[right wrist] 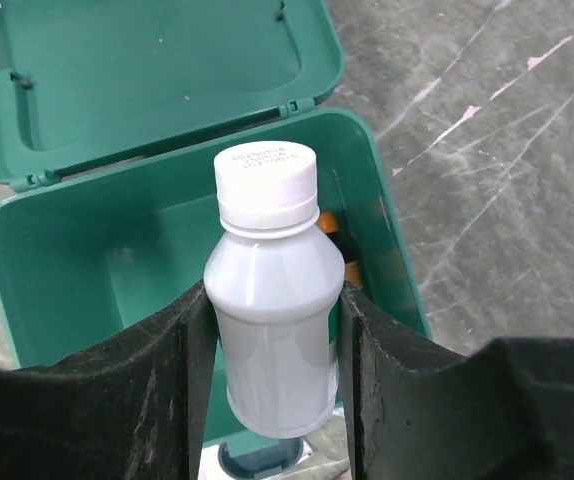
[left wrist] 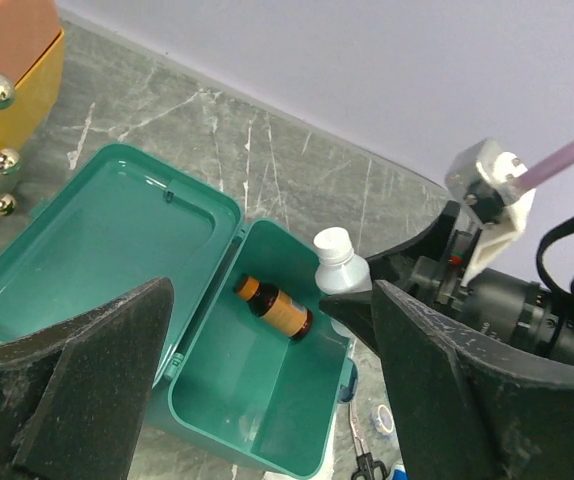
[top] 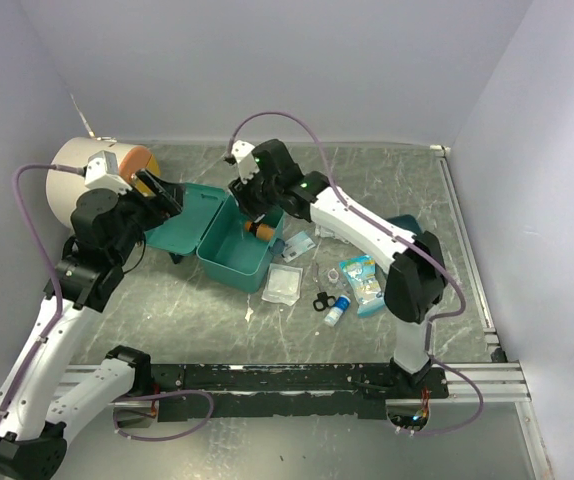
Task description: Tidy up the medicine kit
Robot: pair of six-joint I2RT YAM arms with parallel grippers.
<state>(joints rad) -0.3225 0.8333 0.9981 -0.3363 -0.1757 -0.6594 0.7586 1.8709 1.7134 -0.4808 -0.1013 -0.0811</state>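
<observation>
Table: a grey marbled table (top: 167,310) carries the whole scene. The kit sits left of centre and loose packets and small bottles lie close by to its right.
Medicine kit: the teal medicine kit (top: 229,258) stands open, with its lid (top: 189,215) thrown back flat on the left arm's side. The compartment faces up and is bare but for one bottle.
Right gripper: the right gripper (right wrist: 272,300) hangs over the open compartment. Its fingers are half closed on the sides of a white plastic bottle.
Left gripper: the left gripper (left wrist: 269,295) is spread wide and holds nothing. It hovers on the lid side of the kit, looking down into it.
White bottle: the white bottle (right wrist: 272,340) has its long axis running across the fingers, and its white screw cap pokes up above the fingertips. The compartment lies directly below and ahead of it.
Amber bottle: the amber bottle (left wrist: 279,311) lies on its side on the compartment floor, close to one end wall. In the right wrist view it is partly hidden behind the white bottle.
Deciding relation: the right arm is the nearer one and already has the load. The free floor appears to lie beside the amber bottle, toward the hinge-side middle, so the drop probably needs to land there rather than on top of it.
</observation>
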